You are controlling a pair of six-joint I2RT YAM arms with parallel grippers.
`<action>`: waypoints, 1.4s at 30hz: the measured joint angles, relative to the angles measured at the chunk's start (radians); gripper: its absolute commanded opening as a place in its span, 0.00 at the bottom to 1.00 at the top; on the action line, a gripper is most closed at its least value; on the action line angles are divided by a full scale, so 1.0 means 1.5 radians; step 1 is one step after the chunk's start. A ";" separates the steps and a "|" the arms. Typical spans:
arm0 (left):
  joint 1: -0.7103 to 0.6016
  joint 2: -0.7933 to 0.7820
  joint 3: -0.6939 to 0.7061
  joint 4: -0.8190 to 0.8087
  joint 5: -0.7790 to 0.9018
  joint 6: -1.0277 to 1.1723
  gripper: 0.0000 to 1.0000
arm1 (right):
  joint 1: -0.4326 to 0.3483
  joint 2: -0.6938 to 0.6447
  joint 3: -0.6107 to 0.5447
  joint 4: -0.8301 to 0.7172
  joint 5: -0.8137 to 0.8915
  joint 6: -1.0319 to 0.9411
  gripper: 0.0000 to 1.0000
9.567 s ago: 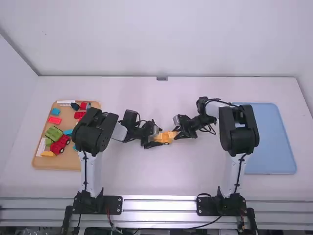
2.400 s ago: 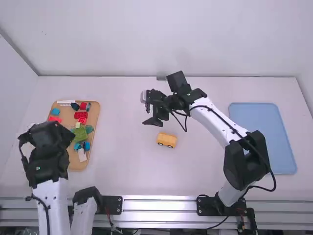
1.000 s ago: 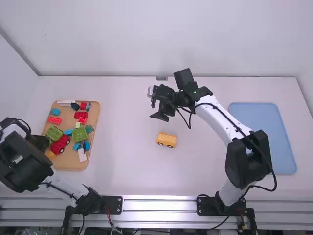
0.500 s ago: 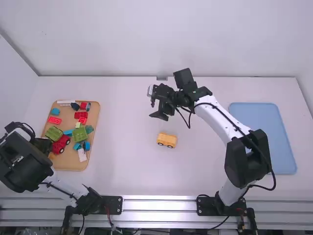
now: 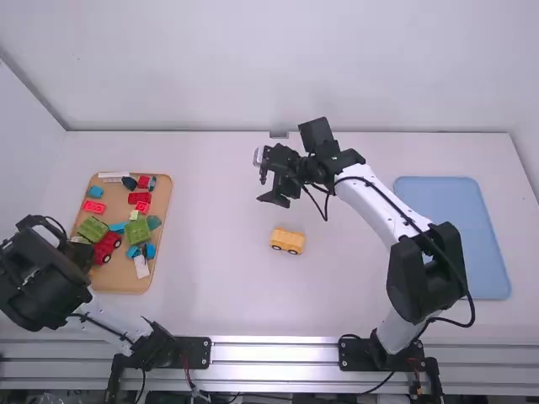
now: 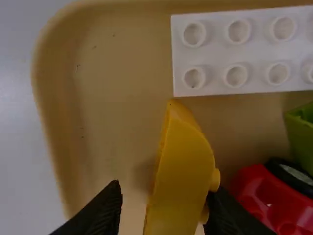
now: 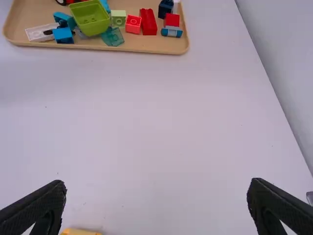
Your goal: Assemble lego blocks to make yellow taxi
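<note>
Left end effector [image 6: 164,193], fingers parted, straddling curved yellow block [image 6: 183,171] inside tray [image 5: 126,286]; contact hard to judge. Block sitting nearer one finger: uneven closing risking twist or slip. White brick [image 6: 234,54], red car [image 6: 271,198] crowding it, inviting snags. Yellow car base [image 5: 287,241] waiting right of tray; right end effector [image 7: 157,182] hovering there, spread, empty.

Bright, even light across the white table [image 5: 210,278], faint soft shadows, glints on the metal rail [image 5: 274,353]
</note>
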 measured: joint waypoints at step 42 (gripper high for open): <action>-0.404 -0.584 -0.309 0.319 0.246 0.231 0.02 | -0.057 0.001 -0.009 0.081 -0.152 0.146 0.93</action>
